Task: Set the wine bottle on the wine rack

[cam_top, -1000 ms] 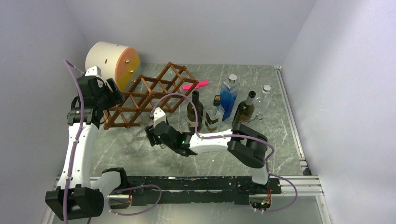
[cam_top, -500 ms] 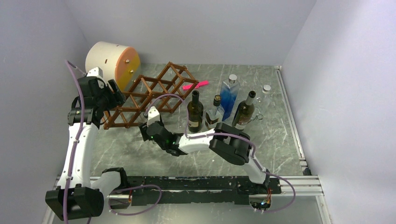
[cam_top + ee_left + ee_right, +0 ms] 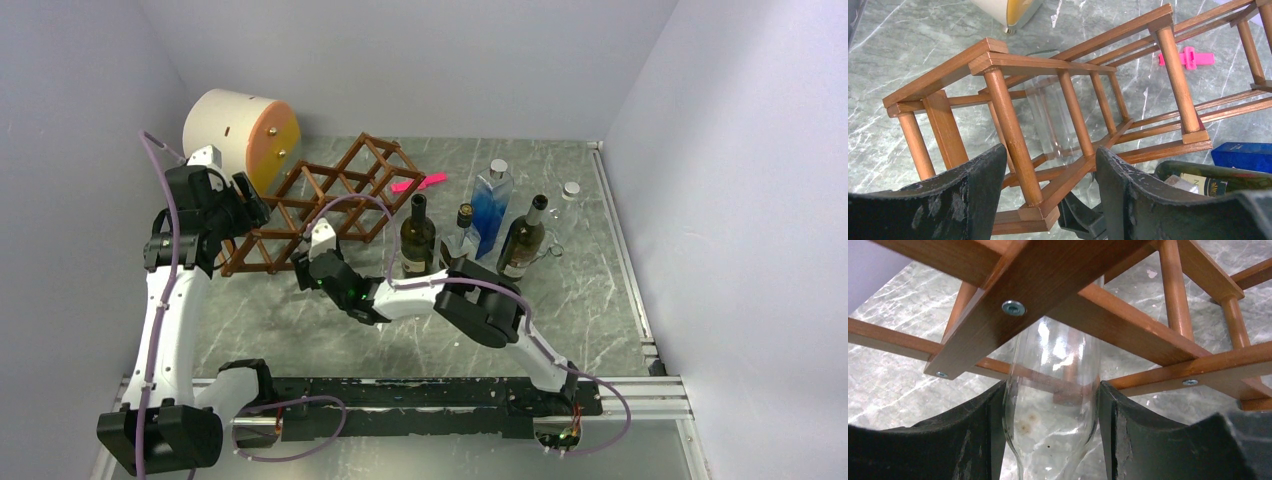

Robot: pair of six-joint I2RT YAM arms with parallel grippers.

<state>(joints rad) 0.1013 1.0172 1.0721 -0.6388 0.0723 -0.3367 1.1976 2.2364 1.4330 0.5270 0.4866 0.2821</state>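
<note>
Grey marbled counter [image 3: 600,290] carries all your gear. Largest item is the cream drum [image 3: 225,125] with an orange face in the far left corner. The wine rack [image 3: 335,190] is just in front of it, a reddish-brown lattice running diagonally towards the middle. Your right arm [image 3: 470,300] reaches left across the counter to the rack's near face. Against a second ago it has swung well left, its tool has closed in on the lattice, and its elbow now hides little of the small gold-capped bottle [image 3: 464,225]. Your left arm [image 3: 165,300] up the left side has barely shifted. Right tool [image 3: 1051,390] is clenched on the wine bottle [image 3: 1048,425]. The bottle is clear glass with both fingers pressed to its sides, and its far end passes under a rack bar into a cell near the left end. The left wrist view shows that glass lying inside the frame. Left tool [image 3: 1050,152] is released, fingers spread at the rack's left end. One round post shows in the gap, apparently untouched. Standing upright right of the rack are a dark green bottle [image 3: 417,240], a blue square bottle [image 3: 492,205], an olive bottle with a dark cap [image 3: 525,240] and a clear bottle [image 3: 571,187] far right. The green one wears a cream label with a gold fan emblem, lettering too small to read. Smallest is the pink clip [image 3: 418,183], behind the rack's right end.
</note>
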